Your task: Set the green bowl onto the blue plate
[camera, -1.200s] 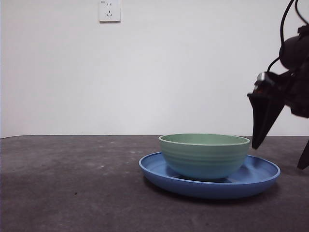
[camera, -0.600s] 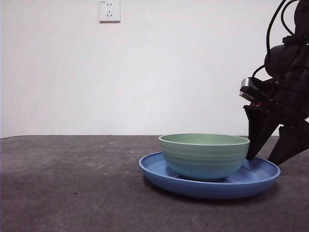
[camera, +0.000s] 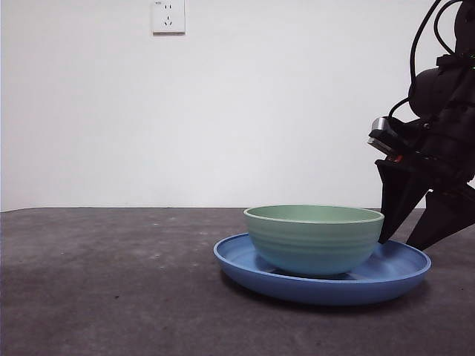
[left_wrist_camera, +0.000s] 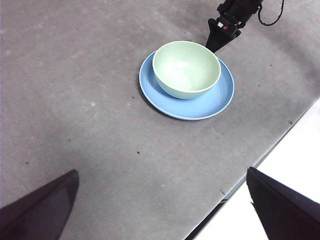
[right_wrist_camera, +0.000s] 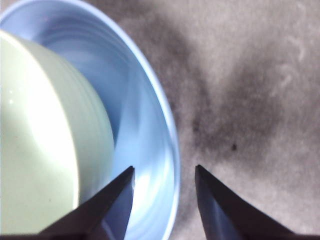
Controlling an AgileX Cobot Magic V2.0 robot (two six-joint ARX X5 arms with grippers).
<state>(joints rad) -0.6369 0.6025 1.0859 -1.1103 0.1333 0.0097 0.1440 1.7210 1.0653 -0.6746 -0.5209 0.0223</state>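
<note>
On the grey table (camera: 111, 282), well to the left of the dishes, nothing stands; a wall socket (camera: 168, 15) sits high on the far wall. Right of centre, the green bowl (camera: 314, 239) rests upright inside the blue plate (camera: 245, 263), so the placing looks done. Just right of the bowl hangs the right gripper (camera: 415, 237), its jaws parted a moderate way and empty, straddling the plate's right rim (right_wrist_camera: 170, 130) with one jaw over the plate floor and one outside. The bowl lies to this gripper's left, close but apparently not touching. Closing on the plate's rim seems to come next. The left gripper (left_wrist_camera: 160, 210) waits well apart on the near side, jaws wide, holding nothing.
</note>
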